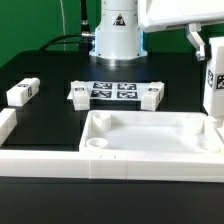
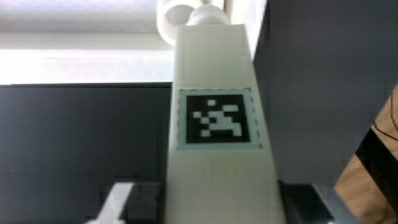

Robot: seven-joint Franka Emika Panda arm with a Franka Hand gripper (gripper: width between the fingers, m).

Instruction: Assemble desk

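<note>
One leg stands upright in my end effector, which is closed on its upper end, at the tabletop's near corner on the exterior view's right, kept vertical, I judge, so its foot can enter the socket there.

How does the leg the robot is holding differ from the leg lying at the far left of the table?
The held leg stands upright, clamped in the jaws near a corner of the tabletop; the left leg lies flat on the black table, untouched. Both are white tagged blocks.
</note>
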